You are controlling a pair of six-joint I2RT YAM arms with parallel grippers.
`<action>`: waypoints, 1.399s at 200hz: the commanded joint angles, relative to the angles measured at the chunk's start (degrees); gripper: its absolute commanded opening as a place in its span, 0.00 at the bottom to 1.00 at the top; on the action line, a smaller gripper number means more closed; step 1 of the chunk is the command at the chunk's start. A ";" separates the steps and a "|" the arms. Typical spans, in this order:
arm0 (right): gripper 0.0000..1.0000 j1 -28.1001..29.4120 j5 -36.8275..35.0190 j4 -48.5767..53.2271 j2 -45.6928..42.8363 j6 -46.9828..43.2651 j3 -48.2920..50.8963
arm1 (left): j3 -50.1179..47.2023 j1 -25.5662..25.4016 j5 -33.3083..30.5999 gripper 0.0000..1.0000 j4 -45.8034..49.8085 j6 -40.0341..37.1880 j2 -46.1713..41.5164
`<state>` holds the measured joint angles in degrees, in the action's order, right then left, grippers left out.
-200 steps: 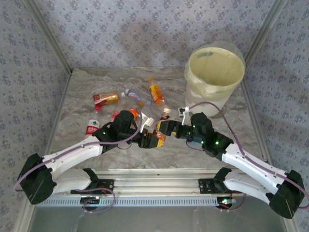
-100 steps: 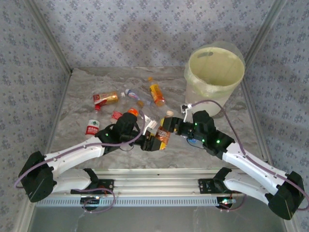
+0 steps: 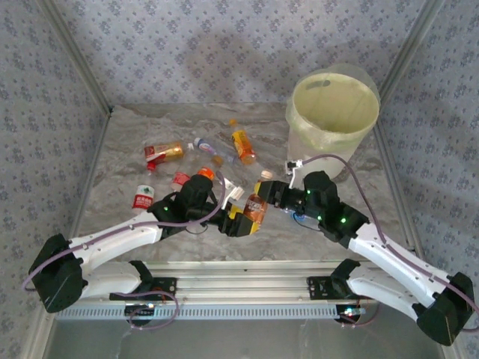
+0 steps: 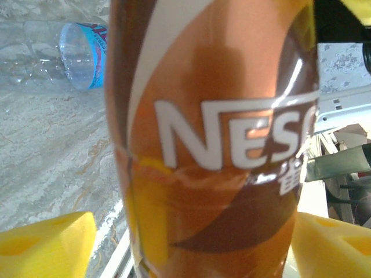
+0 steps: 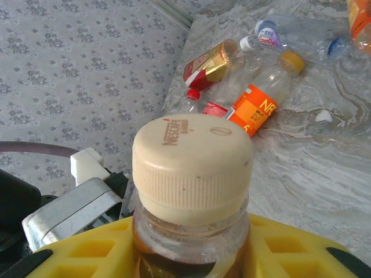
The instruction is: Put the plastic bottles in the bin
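A brown-and-orange Nescafe bottle (image 3: 254,209) with a cream cap (image 5: 192,156) hangs above the table between both arms. My right gripper (image 5: 191,255) is shut on its neck just under the cap, a yellow pad (image 5: 301,249) on each side. My left gripper (image 4: 191,243) stands open around the bottle's body (image 4: 214,145), with its left pad (image 4: 46,240) apart from the label. Several more bottles (image 3: 242,146) lie on the far table. The white bin (image 3: 314,149) with its pale yellow-green bag stands at the back right.
On the marble table (image 3: 135,134) lie a red-and-gold bottle (image 3: 163,152), a clear blue-labelled one (image 4: 58,49), an orange-labelled one (image 5: 255,107) and a white-red one (image 3: 142,197). Patterned walls enclose the sides. A metal rail (image 3: 239,288) runs along the near edge.
The Nescafe bottle has shifted a little right and up with the right gripper. The left arm has hardly moved.
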<state>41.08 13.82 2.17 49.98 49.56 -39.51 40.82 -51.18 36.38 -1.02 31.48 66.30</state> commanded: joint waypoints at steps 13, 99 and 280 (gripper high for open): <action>0.42 -1.38 -2.61 8.91 -3.63 -5.33 -5.21 | 2.12 -0.46 -1.05 1.00 0.94 -0.36 -4.47; 0.43 -6.25 -16.41 31.13 -4.34 -25.96 -31.47 | 7.85 -0.43 -12.20 1.00 10.15 -6.89 -15.90; 0.42 -29.02 -31.62 37.63 37.02 -47.42 -72.66 | 8.64 -0.42 -25.63 1.00 23.43 -11.37 -24.79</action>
<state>15.03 -19.11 34.83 83.50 2.46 -107.77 47.11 -51.18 12.32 19.62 21.39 42.61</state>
